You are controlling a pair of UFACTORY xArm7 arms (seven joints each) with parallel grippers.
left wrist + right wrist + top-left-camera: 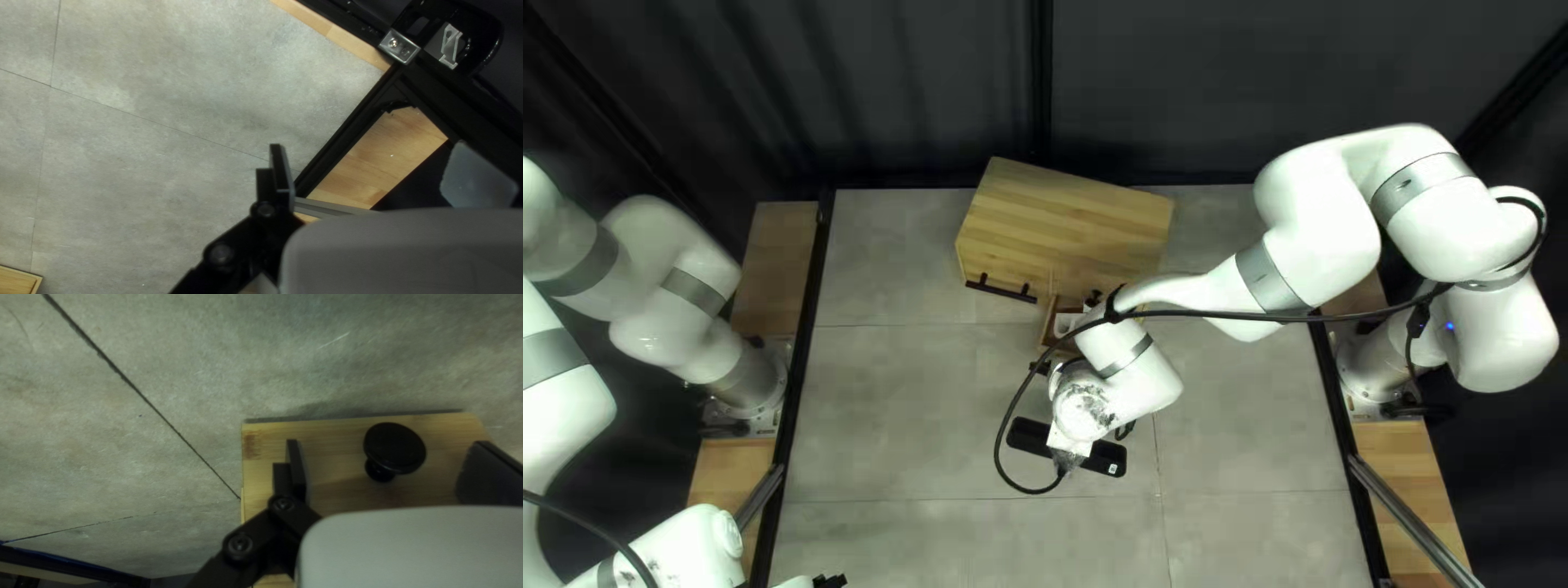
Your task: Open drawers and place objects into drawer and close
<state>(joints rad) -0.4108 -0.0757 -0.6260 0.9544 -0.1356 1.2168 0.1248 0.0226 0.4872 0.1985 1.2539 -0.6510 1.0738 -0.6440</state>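
Note:
In the top left view, my right gripper point(1067, 441) is mostly hidden under its wrist, nearer than a wooden cabinet point(1067, 218). A drawer point(1049, 331) stands out from the cabinet, with something white point(1066, 321) inside; a closed front beside it bears a black bar handle point(1000, 288). My left gripper point(830, 582) shows at the bottom edge. The left wrist view has that gripper point(378, 174) open with nothing between its fingers. Open too, my right gripper point(392, 471) has its fingers on either side of a black knob point(393, 449) on a wooden panel point(332, 438), not visibly touching the knob.
My right arm point(1285, 261) reaches across the table's right half, its cable point(1002, 436) looping beside the wrist. In the left wrist view, the black table edge point(348, 130) and a metal bracket point(399, 46) lie beside my left gripper; a wooden corner point(19, 280) is farther off.

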